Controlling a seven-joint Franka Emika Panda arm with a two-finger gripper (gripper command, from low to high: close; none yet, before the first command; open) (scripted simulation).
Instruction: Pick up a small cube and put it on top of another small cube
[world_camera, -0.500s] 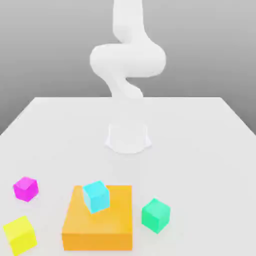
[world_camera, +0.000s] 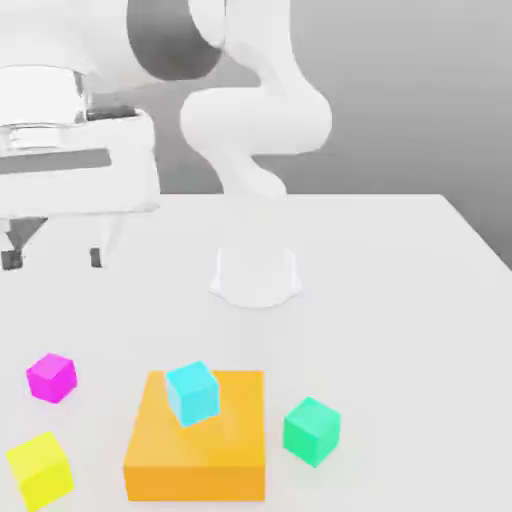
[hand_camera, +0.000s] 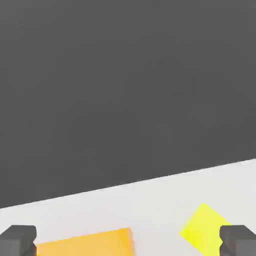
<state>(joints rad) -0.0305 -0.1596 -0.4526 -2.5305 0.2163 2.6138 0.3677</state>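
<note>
Since half a second ago the arm has swung its hand into the exterior view's upper left; the cubes have not shifted. Gripper (world_camera: 53, 258) hangs high above the worktop (world_camera: 400, 300), jaws spread wide, holding nothing.

Small magenta cube (world_camera: 51, 377) sits near the worktop's near-left corner, apart from the yellow cube (world_camera: 41, 469) just nearer the front edge. Cyan cube (world_camera: 192, 392) rests tilted on the flat orange block (world_camera: 215, 450); green cube (world_camera: 312, 431) lies just beside that block.

My plan: descend straight over the magenta cube, square the fingers (hand_camera: 18, 239) to two flat faces, and close at mid-height. All pieces look matte, sharp-edged and uniformly coloured; I judge them rigid, so a centred pinch matters.
</note>
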